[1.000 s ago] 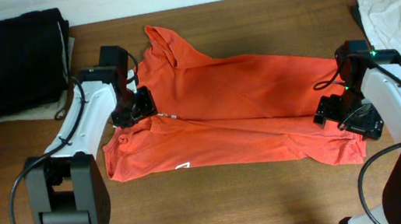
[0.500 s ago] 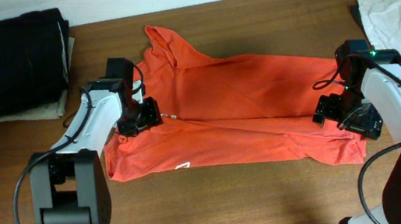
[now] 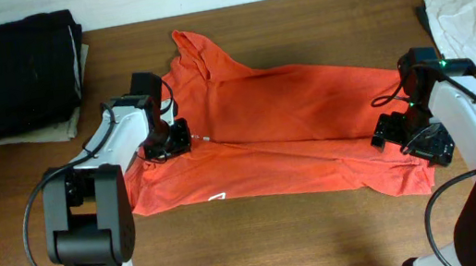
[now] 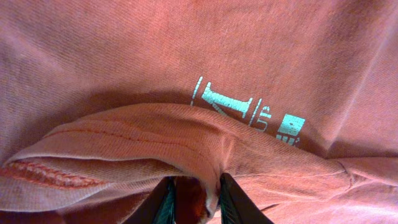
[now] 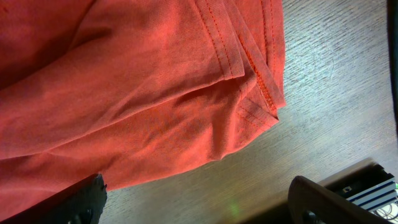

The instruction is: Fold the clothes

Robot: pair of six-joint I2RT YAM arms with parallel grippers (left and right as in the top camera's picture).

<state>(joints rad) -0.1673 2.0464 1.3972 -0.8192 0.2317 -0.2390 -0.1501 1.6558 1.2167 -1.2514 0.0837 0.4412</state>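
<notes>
The red-orange T-shirt (image 3: 285, 136) lies spread and rumpled across the middle of the table, a small white mark near its front left edge. My left gripper (image 3: 178, 139) is at the shirt's left part, closing on a fold of its fabric (image 4: 198, 199); the left wrist view shows white printed marks (image 4: 249, 112) on the cloth above the fold. My right gripper (image 3: 386, 135) is open over the shirt's right end. In the right wrist view its fingers (image 5: 199, 202) stand wide apart above bare wood, beside the shirt's hemmed corner (image 5: 255, 93).
A folded black garment (image 3: 24, 74) on a beige cloth sits at the back left corner. A white cloth (image 3: 464, 17) lies at the back right edge. The wooden table (image 3: 282, 248) shows in front of the shirt.
My left gripper has come down a little at the shirt's left part, closing on the fold. The right arm has not moved.
</notes>
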